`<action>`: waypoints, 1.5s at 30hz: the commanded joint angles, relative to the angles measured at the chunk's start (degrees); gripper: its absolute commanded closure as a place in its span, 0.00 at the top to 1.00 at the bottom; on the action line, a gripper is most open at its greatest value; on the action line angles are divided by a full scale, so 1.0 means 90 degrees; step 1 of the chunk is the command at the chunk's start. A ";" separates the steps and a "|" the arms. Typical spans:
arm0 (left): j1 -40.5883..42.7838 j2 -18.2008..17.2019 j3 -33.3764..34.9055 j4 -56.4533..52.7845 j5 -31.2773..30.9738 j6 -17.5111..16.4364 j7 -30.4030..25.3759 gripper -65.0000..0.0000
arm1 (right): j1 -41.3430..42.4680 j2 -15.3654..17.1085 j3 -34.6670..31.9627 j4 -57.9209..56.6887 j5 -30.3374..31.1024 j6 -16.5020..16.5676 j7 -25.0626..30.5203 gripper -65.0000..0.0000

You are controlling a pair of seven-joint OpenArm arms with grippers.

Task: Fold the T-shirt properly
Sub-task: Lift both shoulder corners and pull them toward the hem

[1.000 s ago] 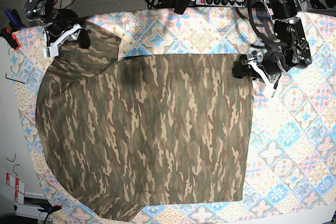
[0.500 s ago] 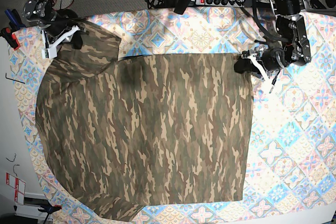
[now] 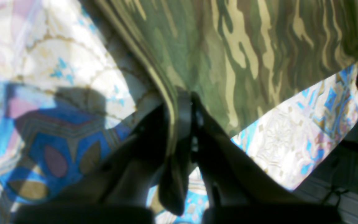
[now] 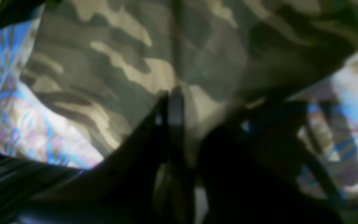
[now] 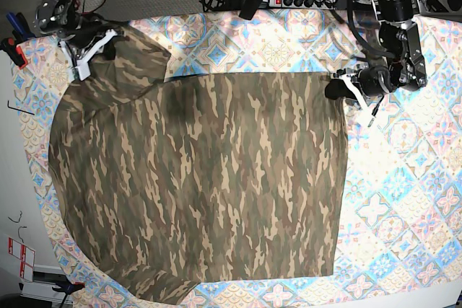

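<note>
Two claws are clenched on the far edge of the large camouflage-print cloth T-shirt (image 5: 195,178), which lies spread flat over the pastel blue-and-pink diamond-patterned tablecloth (image 5: 404,200) covering the tabletop. The left claw (image 5: 339,89) pinches the far hem corner, cloth visibly caught between its dark jaws in its wrist view (image 3: 182,102); the right claw (image 5: 97,43) grips the shoulder at the opposite corner (image 4: 171,105). The step in hand looks like securing both grips for a first fold. Next, both arms probably need to lift together and carry that edge across toward the near side, keeping the cloth taut and level.
</note>
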 commanded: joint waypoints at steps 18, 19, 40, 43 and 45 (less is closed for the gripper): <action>0.1605 -0.0246 -0.0613 0.1780 0.0508 0.0062 0.0649 0.01 | -0.0264 0.0093 0.0701 0.0489 -0.0034 0.0035 -0.0126 0.01; 0.1605 -0.0265 -0.0613 0.1780 0.0508 0.0062 0.0659 0.01 | -0.0264 0.0093 0.0701 0.0596 -0.0034 0.0035 -0.0116 0.01; 0.0091 -0.0275 -0.1453 0.1799 0.0527 0.0062 0.2129 0.01 | 0.0205 0.0054 0.0906 0.2061 -0.1352 0.0035 -0.0409 0.01; -0.0007 -0.0246 -0.1443 0.1799 0.0527 0.0062 0.2129 0.01 | 0.0752 0.0054 0.0955 0.2061 -0.1362 0.0035 -0.0917 0.01; -0.0124 -0.0236 -0.1434 0.1799 0.0527 0.0062 0.2129 0.01 | 0.0976 0.0074 0.0955 0.2061 -0.1362 0.0035 -0.1113 0.01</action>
